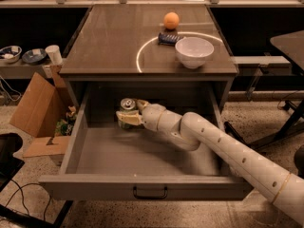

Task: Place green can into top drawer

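**Robot claw releases a green can inside an open grey drawer**

A smooth white robot arm (228, 146), tube-shaped and dotted with small holes, reaches in from the lower right. Its claw (127, 114) sits deep inside the top drawer (142, 186), close to the back wall and left of centre. The claw's pale tan fingers (129, 119) are opening around the green can (127, 103), one crossing its front and the other against its far side. The can stands upright, its round silver top facing up. Whether its base touches the drawer floor cannot be told.

The drawer is pulled far out. It is a wide, deep box of matte grey, with a flat plain bottom and tall sides. A small dark metal handle (150, 192) is centred on its front panel. It holds the can and the forward part of the arm.

Above it, the bench (104, 46) has a dark brown, slightly glossy top marked with a thin white ring (138, 56). A glossy white round bowl (194, 51) stands at the right, on the ring's line. Just behind and left of the bowl lies a small, flat, dark blue ribbed object (168, 38). A round orange fruit (171, 20) sits behind that.

On the speckled floor to the left of the bench is an open brown cardboard box (35, 106). A white cup (53, 54) and two shallow dishes (21, 55) rest on a low shelf beyond it.
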`<state>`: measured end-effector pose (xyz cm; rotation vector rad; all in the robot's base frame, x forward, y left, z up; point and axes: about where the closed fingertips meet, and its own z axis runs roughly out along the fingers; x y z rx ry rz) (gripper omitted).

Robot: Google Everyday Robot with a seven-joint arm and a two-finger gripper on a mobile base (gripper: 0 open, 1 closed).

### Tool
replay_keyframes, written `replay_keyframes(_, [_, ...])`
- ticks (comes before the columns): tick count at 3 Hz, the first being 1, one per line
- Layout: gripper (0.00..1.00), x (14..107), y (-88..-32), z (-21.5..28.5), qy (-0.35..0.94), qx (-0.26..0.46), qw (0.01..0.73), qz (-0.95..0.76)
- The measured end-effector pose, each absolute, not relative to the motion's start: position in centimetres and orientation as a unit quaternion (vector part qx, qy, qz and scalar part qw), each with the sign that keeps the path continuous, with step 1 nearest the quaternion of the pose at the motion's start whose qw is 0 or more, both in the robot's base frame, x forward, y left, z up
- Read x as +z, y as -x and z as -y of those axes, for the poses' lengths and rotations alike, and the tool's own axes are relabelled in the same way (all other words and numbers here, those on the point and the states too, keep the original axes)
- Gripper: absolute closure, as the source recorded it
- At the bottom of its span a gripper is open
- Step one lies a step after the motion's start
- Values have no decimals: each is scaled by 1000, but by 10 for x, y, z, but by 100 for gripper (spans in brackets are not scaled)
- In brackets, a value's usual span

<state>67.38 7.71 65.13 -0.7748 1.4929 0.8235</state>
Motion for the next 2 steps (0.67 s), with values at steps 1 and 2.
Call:
replay_keyframes(1, [42, 651, -674, -77, 333, 354, 593, -642])
replay_keyframes(2, [19, 654, -674, -78, 334, 355, 594, -640])
